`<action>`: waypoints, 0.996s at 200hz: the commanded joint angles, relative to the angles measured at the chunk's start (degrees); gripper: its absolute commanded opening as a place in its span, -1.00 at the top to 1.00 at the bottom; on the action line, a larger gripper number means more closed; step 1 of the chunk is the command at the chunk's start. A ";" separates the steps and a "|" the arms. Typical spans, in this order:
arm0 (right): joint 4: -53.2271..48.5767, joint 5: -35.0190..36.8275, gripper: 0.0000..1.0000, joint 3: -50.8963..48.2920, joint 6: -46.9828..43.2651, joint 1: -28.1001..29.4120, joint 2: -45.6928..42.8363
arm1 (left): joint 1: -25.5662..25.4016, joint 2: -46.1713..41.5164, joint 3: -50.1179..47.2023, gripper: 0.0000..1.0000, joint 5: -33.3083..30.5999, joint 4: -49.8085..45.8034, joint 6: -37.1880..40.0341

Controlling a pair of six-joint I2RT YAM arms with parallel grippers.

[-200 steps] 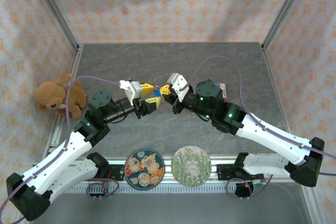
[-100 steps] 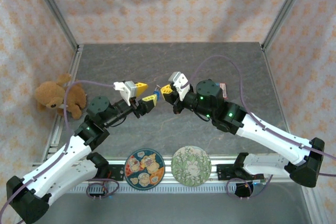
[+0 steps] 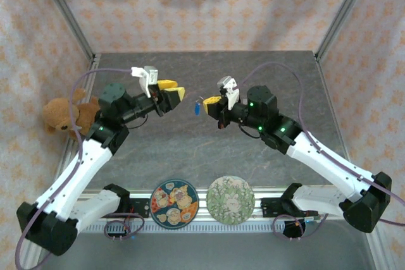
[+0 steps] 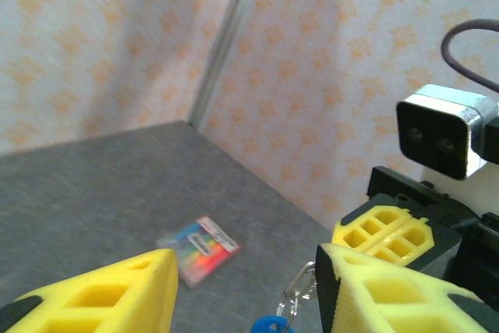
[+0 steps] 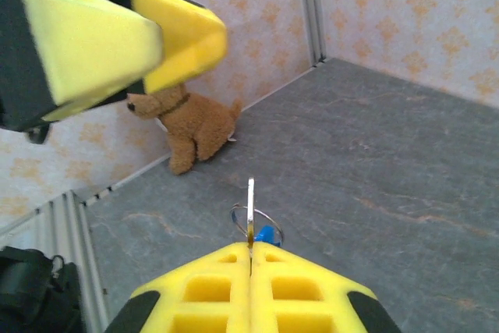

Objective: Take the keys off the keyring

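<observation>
1. The keyring point(image 5: 254, 222) is held up in the air above the grey table point(image 3: 209, 67), well to the right of the teddy bear point(image 3: 63, 115). It is not resting on the table.
2. It is pinched by the right gripper point(image 3: 210, 102), whose yellow fingers point(image 5: 203, 294) are pressed flat together. A silver blade point(image 5: 250, 196), probably a key, stands up from the seam between them. The wire ring and a blue piece point(image 5: 267, 233) sit just in front.
3. The ring is judged to be held out like this so that it and the keys are steadied and offered to the other arm.
4. The left gripper point(image 3: 176, 92) is placed between the teddy bear and the keyring, near the ring but apart from it. Its fingers point(image 4: 101, 294) are spread and nothing is held between them.
5. That open gap is pointed at the ring, so a grasp on one key is judged to be in preparation.
6. A small colourful packet point(image 4: 203, 243) lies flat on the table, beyond the keyring as seen from the bear's side. Its print is too blurred to be read.
7. A blue-rimmed plate point(image 3: 174, 202) and a green plate point(image 3: 231, 199) lie to the right of the bear, by the arm bases. Pictures are seen on them, but no legible writing or brand.
</observation>
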 commanded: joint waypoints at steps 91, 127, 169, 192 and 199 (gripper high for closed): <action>4.01 -13.71 1.00 1.66 8.28 -3.39 1.29 | -0.78 8.02 5.87 0.02 21.24 1.74 -5.42; 5.03 -14.55 1.00 2.10 9.08 -3.43 1.87 | -1.67 8.75 7.40 0.03 20.72 -3.58 -1.10; 5.17 -14.64 1.00 2.67 9.35 -3.56 2.14 | -1.93 8.73 7.18 0.00 19.58 -7.74 2.52; 5.42 -14.66 1.00 2.98 9.44 -3.56 2.23 | -1.91 8.92 7.09 0.07 19.56 -8.74 3.20; 5.38 -14.70 1.00 3.13 9.51 -3.65 2.31 | -1.96 8.89 7.14 0.12 19.72 -8.72 3.20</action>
